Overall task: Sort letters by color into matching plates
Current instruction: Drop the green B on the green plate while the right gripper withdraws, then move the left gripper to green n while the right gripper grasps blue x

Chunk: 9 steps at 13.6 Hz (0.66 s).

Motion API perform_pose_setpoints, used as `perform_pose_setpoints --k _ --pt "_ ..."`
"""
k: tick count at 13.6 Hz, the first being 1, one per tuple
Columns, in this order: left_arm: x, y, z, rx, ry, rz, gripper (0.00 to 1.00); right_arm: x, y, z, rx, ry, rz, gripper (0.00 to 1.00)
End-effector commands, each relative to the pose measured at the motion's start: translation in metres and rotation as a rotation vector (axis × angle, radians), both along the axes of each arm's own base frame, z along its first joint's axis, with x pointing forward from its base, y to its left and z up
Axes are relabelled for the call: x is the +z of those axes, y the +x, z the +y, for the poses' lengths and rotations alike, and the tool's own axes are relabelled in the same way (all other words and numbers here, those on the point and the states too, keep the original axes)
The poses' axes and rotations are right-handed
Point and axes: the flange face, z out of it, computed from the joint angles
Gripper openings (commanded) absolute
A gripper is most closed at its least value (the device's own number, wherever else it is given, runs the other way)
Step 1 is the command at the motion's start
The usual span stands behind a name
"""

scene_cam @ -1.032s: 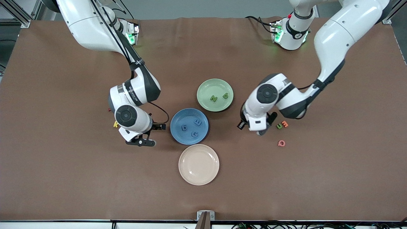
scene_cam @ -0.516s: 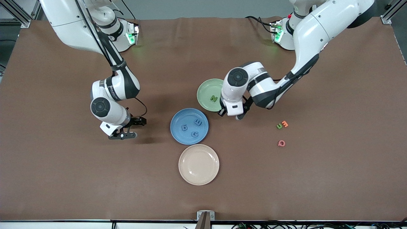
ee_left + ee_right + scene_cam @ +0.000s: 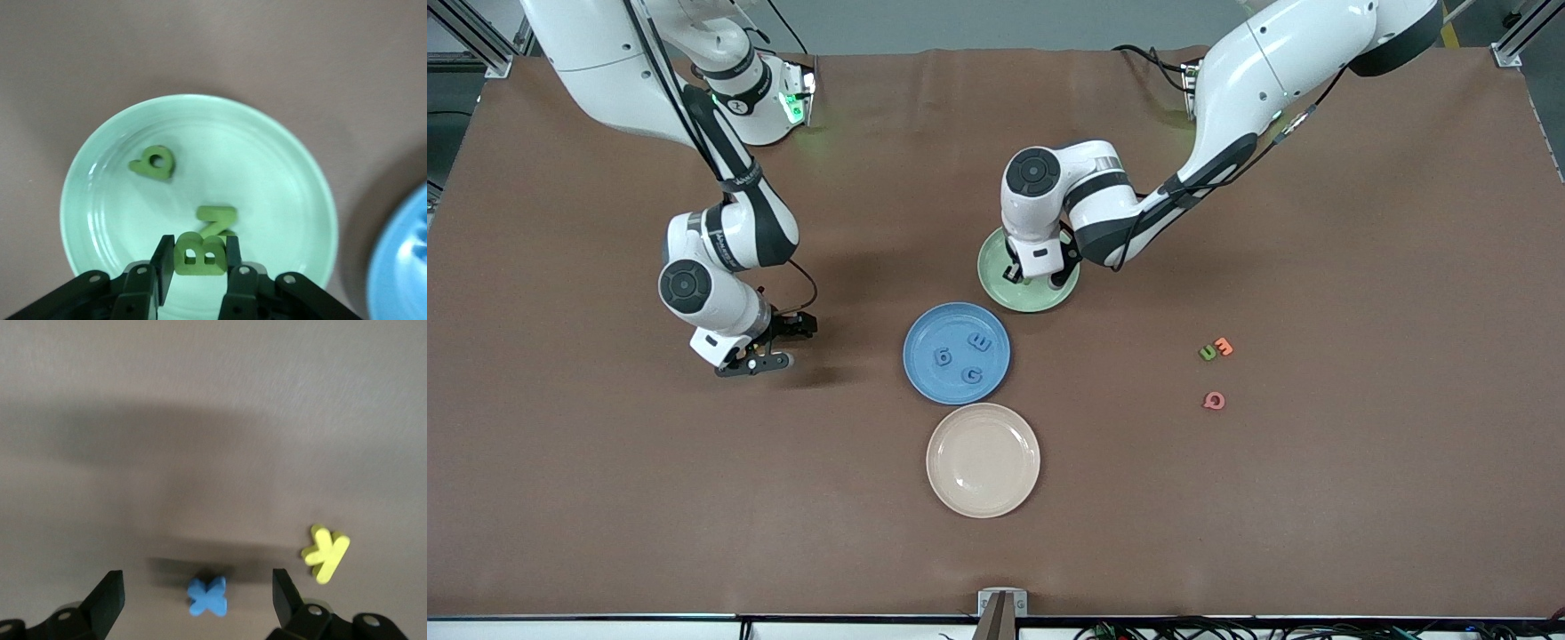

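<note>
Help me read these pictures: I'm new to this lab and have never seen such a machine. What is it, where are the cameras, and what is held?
These are two white robot arms at a brown table. The wide picture looks down from across the table; the other two come from cameras on each arm's wrist.

The left hand is over the green plate, shut on a green B. A green N and a green q already lie in that plate.

The right hand is open above a blue x on the bare table, with a yellow k beside it.

The blue plate holds three blue letters. The cream plate lies nearer the front camera. Toward the left arm's end lie a green u, an orange E and a pink Q.
</note>
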Motion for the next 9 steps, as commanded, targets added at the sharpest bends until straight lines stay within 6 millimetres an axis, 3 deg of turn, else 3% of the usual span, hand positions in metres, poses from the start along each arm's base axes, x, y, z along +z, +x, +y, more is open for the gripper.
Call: perform_pose_setpoints --k 1,2,3,4,6,9 --pt "-0.007 -0.013 0.006 0.016 0.038 -0.003 0.44 0.007 -0.019 0.002 0.030 -0.001 -0.001 0.97" --pt "-0.009 -0.019 0.005 0.011 0.044 0.000 0.73 0.004 -0.022 0.002 0.037 -0.001 0.002 0.97" --pt "-0.009 -0.020 0.003 0.026 0.045 0.000 0.93 0.002 -0.024 0.002 0.041 -0.001 0.004 0.97" --pt "-0.007 -0.018 0.003 0.031 0.043 -0.004 1.00 0.000 -0.028 0.004 0.048 -0.001 0.002 0.97" --pt "-0.001 -0.007 0.006 0.035 0.042 -0.030 1.00 -0.004 -0.028 0.006 0.052 0.001 -0.007 0.97" --pt "0.016 0.040 0.027 0.034 0.102 -0.089 1.00 -0.002 -0.026 0.009 0.107 -0.014 -0.020 0.91"
